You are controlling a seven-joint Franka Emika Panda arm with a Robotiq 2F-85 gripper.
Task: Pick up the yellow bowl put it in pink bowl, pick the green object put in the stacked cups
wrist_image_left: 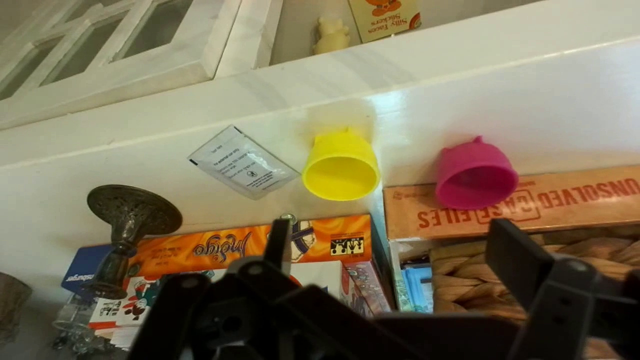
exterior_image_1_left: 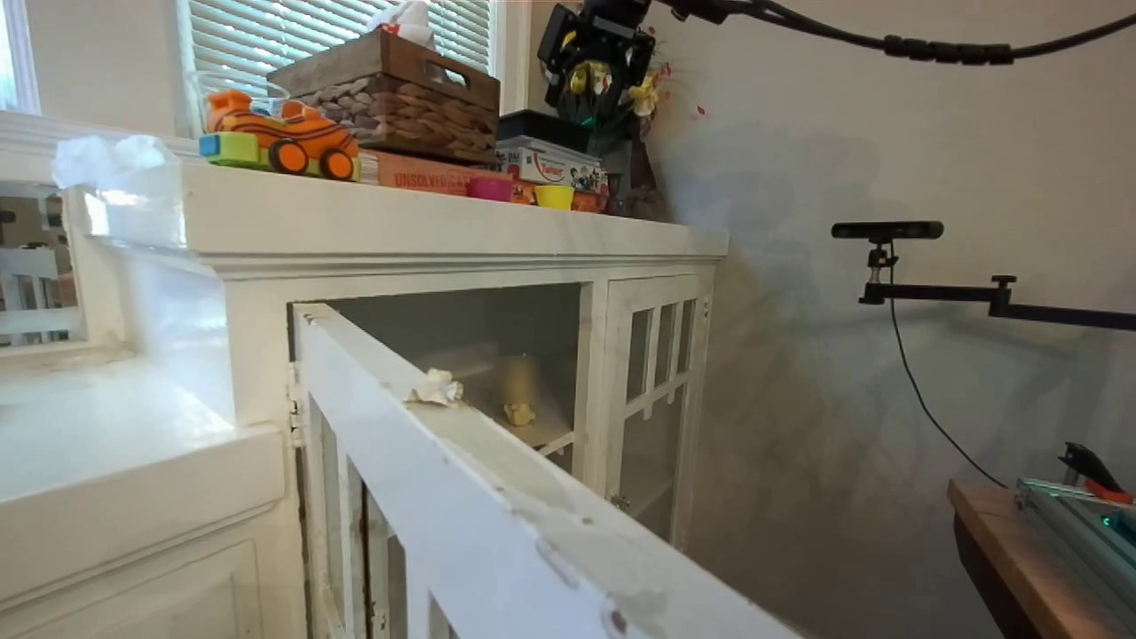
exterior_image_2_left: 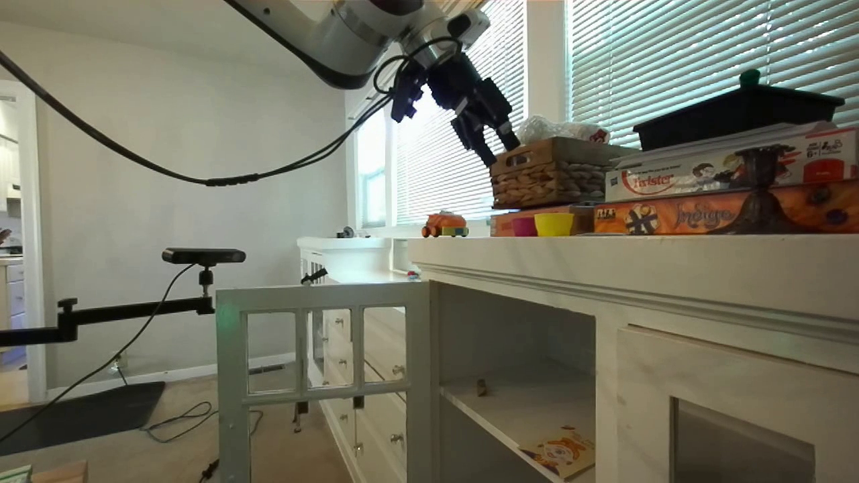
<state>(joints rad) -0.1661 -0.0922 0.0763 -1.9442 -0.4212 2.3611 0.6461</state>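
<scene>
Yellow bowl (wrist_image_left: 341,168) could be knocked off the surface (wrist_image_left: 565,112) if the end effector (wrist_image_left: 390,237), spread wide and holding nothing, comes down off-centre.

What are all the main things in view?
Ledge: 1, white, topping cabinet
Yellow bowl: 1, yellow, ledge
Pink bowl: 1, pink, ledge
Toy car: 1, mostly orange, ledge
Candlestick: 1, dark, ledge
Sachet: 1, white, ledge
Indigo box: 1, orange, ledge
Twister box: 1, white, atop Indigo box
Container: 1, black, atop Twister box
Case Files box: 1, orange, ledge
Woven basket: 1, brown, atop Case Files box
Robot arm: 1, grey, overhead
Gripper: 1, black, above ledge, open
</scene>
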